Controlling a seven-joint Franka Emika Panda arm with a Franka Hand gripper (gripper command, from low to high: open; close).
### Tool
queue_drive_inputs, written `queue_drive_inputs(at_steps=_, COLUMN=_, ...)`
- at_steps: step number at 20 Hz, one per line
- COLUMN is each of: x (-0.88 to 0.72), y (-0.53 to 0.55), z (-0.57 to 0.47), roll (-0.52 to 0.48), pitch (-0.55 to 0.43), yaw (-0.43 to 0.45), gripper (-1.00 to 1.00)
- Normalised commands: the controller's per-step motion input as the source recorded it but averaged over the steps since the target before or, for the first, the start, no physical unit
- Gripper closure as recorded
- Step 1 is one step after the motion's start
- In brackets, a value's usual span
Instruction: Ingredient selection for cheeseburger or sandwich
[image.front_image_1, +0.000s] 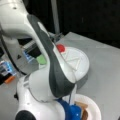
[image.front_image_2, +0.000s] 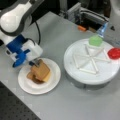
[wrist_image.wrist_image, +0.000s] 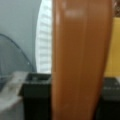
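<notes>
Gripper: I see the gripper (image.front_image_2: 37, 63) low over the white plate (image.front_image_2: 53, 80) at a front view's lower left, its blue mount just behind. The wrist view fills with a tan slab between two dark pads (wrist_image.wrist_image: 37, 100), so I read the jaws as narrowed onto the top toast square (image.front_image_2: 41, 70).

Held piece: the toast square (wrist_image.wrist_image: 80, 60) stands edge-on to the wrist camera, pinched by its flat faces. I judge that grip was chosen because a thin flat piece gives little else to hold.

Sandwich: the stack sits on the plate, left of centre. A yellow cheese square (image.front_image_2: 47, 76) shows at its right edge and a darker brown layer (image.front_image_2: 32, 77) below; I take that for the patty but cannot separate it from a lower toast.

Toast attitude: tilted, one edge resting on the stack, the other raised toward the gripper. Not lying flat.

Supply tray: the round white divided tray (image.front_image_2: 82, 75) stands at a front view's right, close beside the plate. The green leaf (image.front_image_2: 95, 40) and red disc (image.front_image_2: 114, 53) lie near its far rim, untouched; its other compartments look bare.

Cross-check: in a front view the arm hides most of the plate (image.front_image_1: 96, 110); the red disc (image.front_image_1: 60, 48) and a green patch (image.front_image_1: 41, 59) show.

Table: grey table (image.front_image_2: 62, 105).
</notes>
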Motion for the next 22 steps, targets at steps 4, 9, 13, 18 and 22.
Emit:
queue_drive_inputs(at_steps=4, x=0.36, y=-0.19, z=-0.06, roll=0.092, pitch=0.108, yaw=0.408, gripper=1.00)
queue_drive_inputs(at_steps=9, x=0.31, y=-0.23, z=-0.02, roll=0.147, pitch=0.136, yaw=0.376, gripper=1.00)
queue_drive_inputs(at_steps=13, x=0.29, y=-0.24, z=0.00, roll=0.164, pitch=0.139, yaw=0.355, gripper=-1.00)
queue_drive_inputs(at_steps=18, x=0.30, y=-0.20, z=0.00, roll=0.155, pitch=0.118, yaw=0.347, gripper=-1.00)
queue_drive_inputs(at_steps=22, x=0.30, y=-0.17, z=0.00, roll=0.155, pitch=0.091, yaw=0.341, gripper=-1.00)
